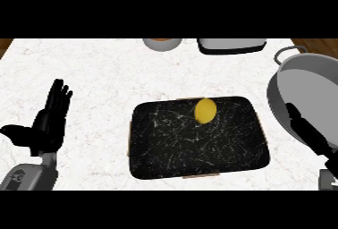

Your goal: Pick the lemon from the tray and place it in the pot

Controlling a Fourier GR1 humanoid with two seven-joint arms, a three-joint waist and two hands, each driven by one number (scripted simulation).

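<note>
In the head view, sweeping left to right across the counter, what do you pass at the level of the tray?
Left hand, resting open with fingers up → black tray → lemon at the tray's far edge → right hand → grey pot at the right edge.

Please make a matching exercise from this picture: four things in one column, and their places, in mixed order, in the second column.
Things:
1. lemon
2. pot
3. left hand
4. tray

Places:
A. at the right edge of the counter
B. in the middle of the counter
C. open, left of the tray
D. on the tray, near its far edge

Pairs: 1-D, 2-A, 3-C, 4-B
</note>
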